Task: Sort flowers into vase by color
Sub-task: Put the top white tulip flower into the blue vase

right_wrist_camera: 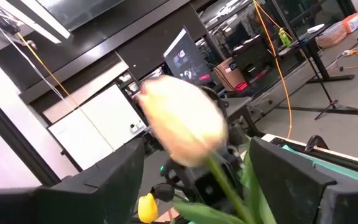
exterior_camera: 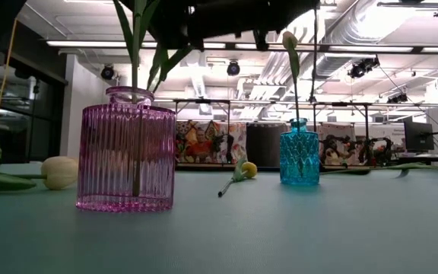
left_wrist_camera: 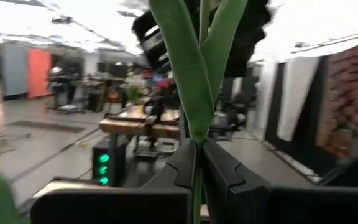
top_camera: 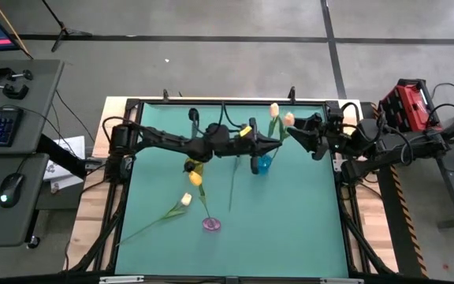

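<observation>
My left gripper (top_camera: 277, 144) reaches from the table's left over the blue vase (top_camera: 262, 164) and is shut on a green flower stem (left_wrist_camera: 197, 93) with long leaves. Two cream-headed flowers (top_camera: 274, 110) (top_camera: 288, 118) rise above that vase. In the low view a stem with a pale bud (exterior_camera: 288, 39) runs down into the blue vase (exterior_camera: 299, 152). My right gripper (top_camera: 304, 136) stands open at the far right, with a cream head (right_wrist_camera: 182, 130) just before its fingers. The pink vase (top_camera: 211, 224) holds a yellow flower (top_camera: 195, 177). My left gripper pinches the stem (left_wrist_camera: 196, 171) between its two fingers, just below where the leaves spread. The fingers come level from the table's left and lie across the stem. The stem stands upright, leaves above the fingers. Its lower end is hidden in the left wrist view.
A cream flower (top_camera: 184, 199) lies on the mat at the near left, its stem pointing to the near-left corner. Another flower's stem (top_camera: 233, 183) lies between the two vases, with its yellow head (exterior_camera: 247, 169) under the left arm. The mat's near right part is bare.
</observation>
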Available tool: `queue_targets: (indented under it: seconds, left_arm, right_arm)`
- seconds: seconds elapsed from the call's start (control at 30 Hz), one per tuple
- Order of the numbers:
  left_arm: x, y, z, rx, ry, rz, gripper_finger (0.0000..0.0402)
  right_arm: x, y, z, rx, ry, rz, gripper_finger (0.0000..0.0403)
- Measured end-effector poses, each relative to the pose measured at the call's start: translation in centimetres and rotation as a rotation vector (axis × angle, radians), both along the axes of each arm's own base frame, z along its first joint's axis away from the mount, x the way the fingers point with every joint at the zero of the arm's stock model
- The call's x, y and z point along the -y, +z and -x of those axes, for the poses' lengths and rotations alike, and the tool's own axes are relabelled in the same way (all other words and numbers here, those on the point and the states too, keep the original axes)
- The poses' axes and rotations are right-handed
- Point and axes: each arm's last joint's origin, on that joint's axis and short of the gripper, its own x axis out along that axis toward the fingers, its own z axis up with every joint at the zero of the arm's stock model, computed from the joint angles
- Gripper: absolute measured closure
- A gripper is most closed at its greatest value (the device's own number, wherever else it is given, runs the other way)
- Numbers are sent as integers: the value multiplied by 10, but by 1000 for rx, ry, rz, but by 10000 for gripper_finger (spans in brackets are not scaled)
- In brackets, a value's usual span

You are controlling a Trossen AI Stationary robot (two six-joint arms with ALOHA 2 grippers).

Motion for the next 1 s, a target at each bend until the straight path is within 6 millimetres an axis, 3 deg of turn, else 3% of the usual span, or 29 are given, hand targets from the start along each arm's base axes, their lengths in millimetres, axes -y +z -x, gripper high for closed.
queue_targets:
  seconds: [0.3, 0.67, 1.0]
  left_arm:
    - [-6, 8, 3, 10, 120, -107, 401]
    - [-18, -2, 2, -86, 152, -64, 401]
    - [-10, -2, 1, -73, 98, -17, 401]
  right_arm:
    - [0, 0, 0, -1, -3, 0, 123]
    - [0, 0, 0, -4, -4, 0, 123]
    - [0, 0, 0, -2, -3, 0, 123]
